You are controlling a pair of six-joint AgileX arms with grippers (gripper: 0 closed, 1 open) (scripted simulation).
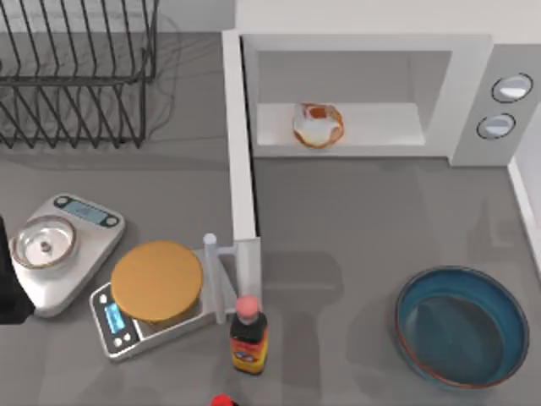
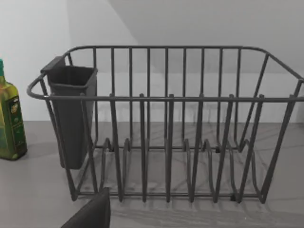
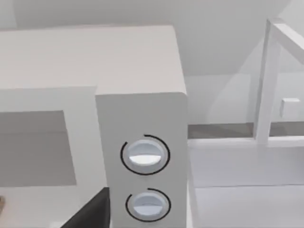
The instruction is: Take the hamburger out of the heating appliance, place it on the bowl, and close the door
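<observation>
The microwave [image 1: 372, 93] stands open at the back of the table, its door [image 1: 240, 144] swung out toward the front. Front right sits the dark-blue bowl [image 1: 461, 326]. The hamburger [image 1: 318, 124] rests on the oven floor, well apart from the bowl. At the left edge the left arm [image 1: 7, 288] is parked; whether either gripper is wide or narrow, I cannot tell.
</observation>
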